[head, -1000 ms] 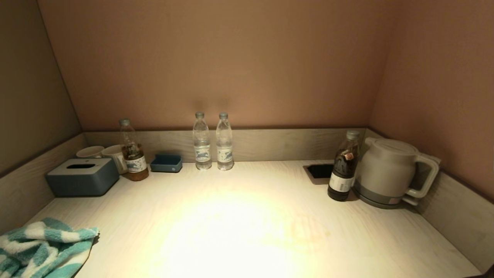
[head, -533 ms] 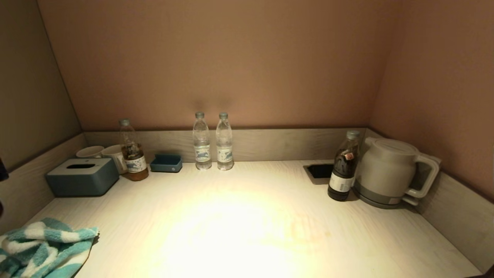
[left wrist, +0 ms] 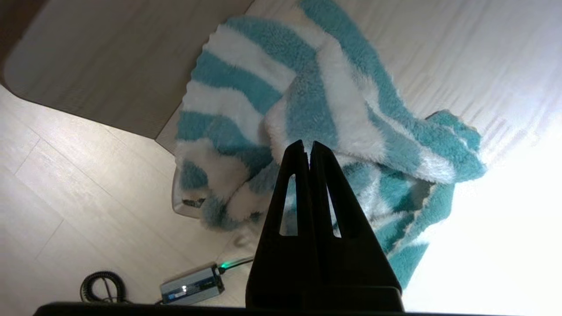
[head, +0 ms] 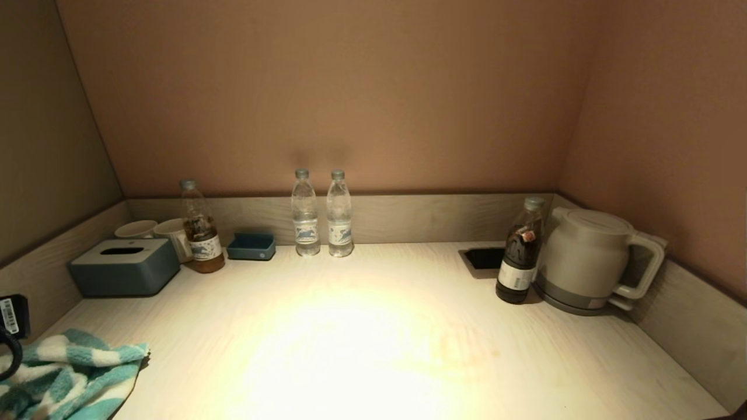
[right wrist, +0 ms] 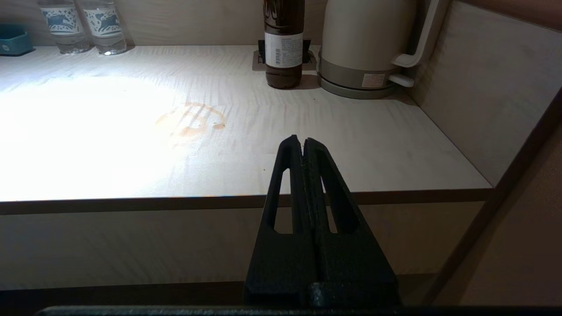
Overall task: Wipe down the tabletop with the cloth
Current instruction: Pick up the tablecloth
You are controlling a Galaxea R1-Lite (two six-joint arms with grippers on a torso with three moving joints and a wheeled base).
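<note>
A teal and white striped cloth lies crumpled at the front left corner of the pale wooden tabletop; it also shows in the left wrist view, partly hanging over the table's edge. My left gripper is shut and empty, above the cloth and apart from it. Part of my left arm shows at the head view's left edge. My right gripper is shut and empty, held low in front of the table's front edge. A brownish stain marks the tabletop right of centre.
At the back stand a blue tissue box, two cups, an amber bottle, a blue tray, two water bottles, a dark bottle and a kettle. Low walls edge the table.
My left arm has come into the head view at the left edge, above the cloth. Nothing on the table has moved.
</note>
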